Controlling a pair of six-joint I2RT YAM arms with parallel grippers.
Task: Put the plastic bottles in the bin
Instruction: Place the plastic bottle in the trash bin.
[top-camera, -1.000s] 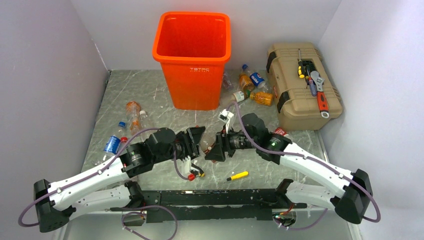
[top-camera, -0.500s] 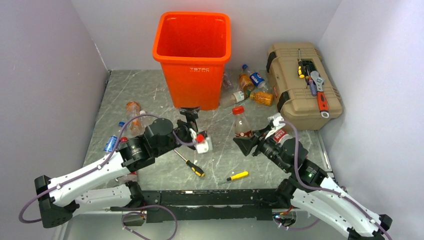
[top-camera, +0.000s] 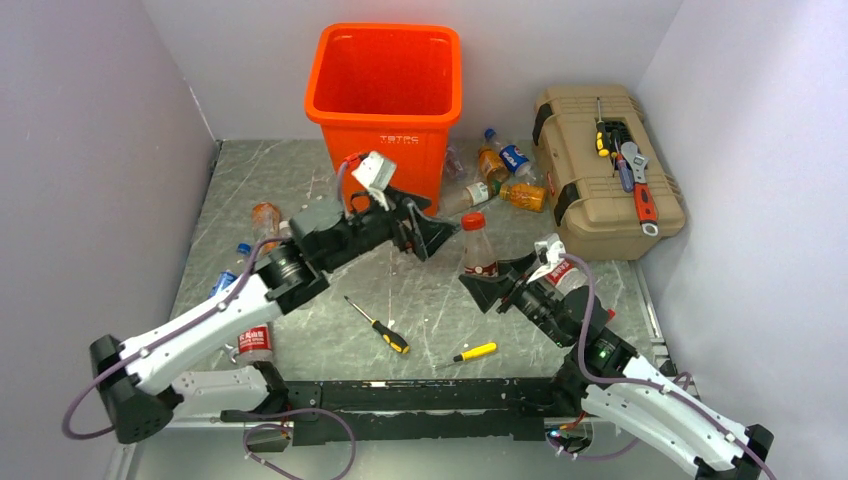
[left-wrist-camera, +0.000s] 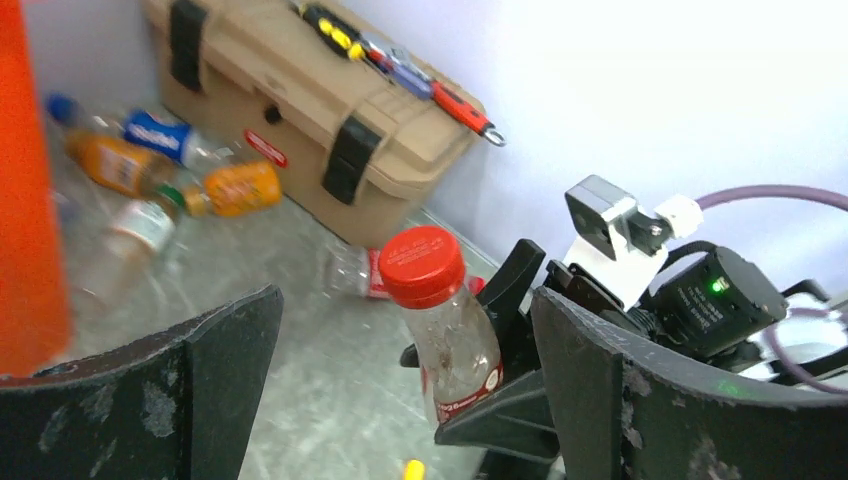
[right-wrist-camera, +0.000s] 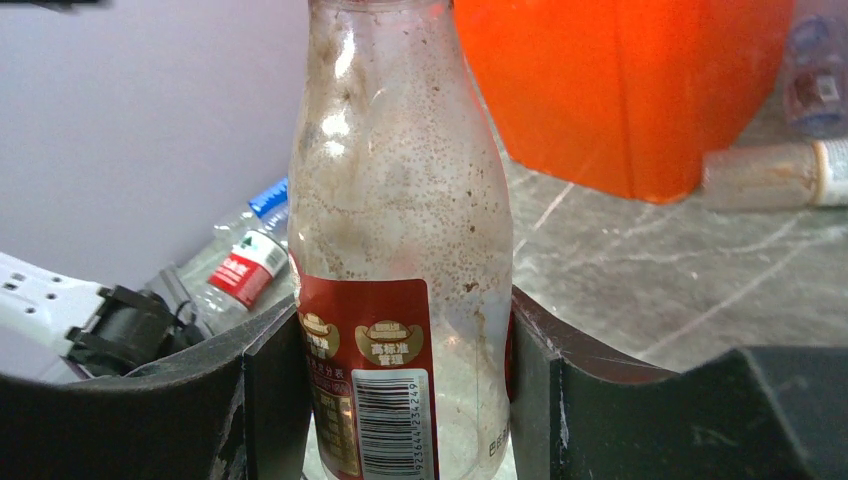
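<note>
Tan toolbox (top-camera: 580, 215) right of bin (top-camera: 388, 170), bottles (top-camera: 527, 196) between them, two screwdrivers (top-camera: 386, 334) nearer

The bin (top-camera: 385, 100) is a solid bright orange with small white lettering on its front. The red-capped bottle (top-camera: 479, 250) is clear, clouded with brownish specks, and wears a red label with gold marks and a white barcode panel. Near the bin lie an orange bottle (top-camera: 525, 196) and a blue-labelled bottle (top-camera: 515, 158). The toolbox (top-camera: 600, 170) is tan with black latches, and the wrench (top-camera: 642, 195) on it has a red handle. One screwdriver (top-camera: 380, 327) has a yellow-and-black handle; the smaller screwdriver (top-camera: 475, 351) is plain yellow. The table (top-camera: 260, 180) is grey, marbled with white veins.
</note>
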